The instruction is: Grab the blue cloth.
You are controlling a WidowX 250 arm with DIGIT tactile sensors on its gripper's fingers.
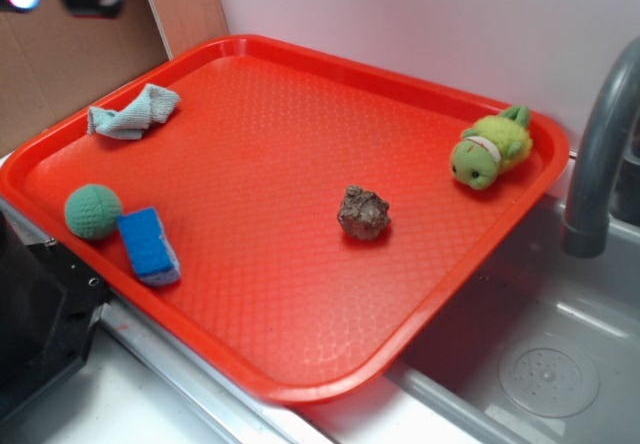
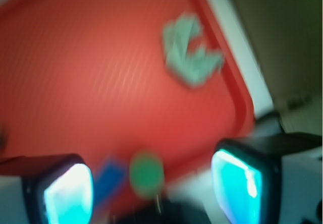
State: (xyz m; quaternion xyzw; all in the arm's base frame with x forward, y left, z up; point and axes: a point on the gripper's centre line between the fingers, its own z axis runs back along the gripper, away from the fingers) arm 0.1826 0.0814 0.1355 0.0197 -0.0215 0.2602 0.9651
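On my red plastic tray, the crumpled pale blue cloth lies near the far left corner. My gripper hangs wide open, holding nothing.

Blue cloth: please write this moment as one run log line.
phase: approach | blue cloth: crumpled, tray far-left corner, untouched | gripper: open, above tray, empty
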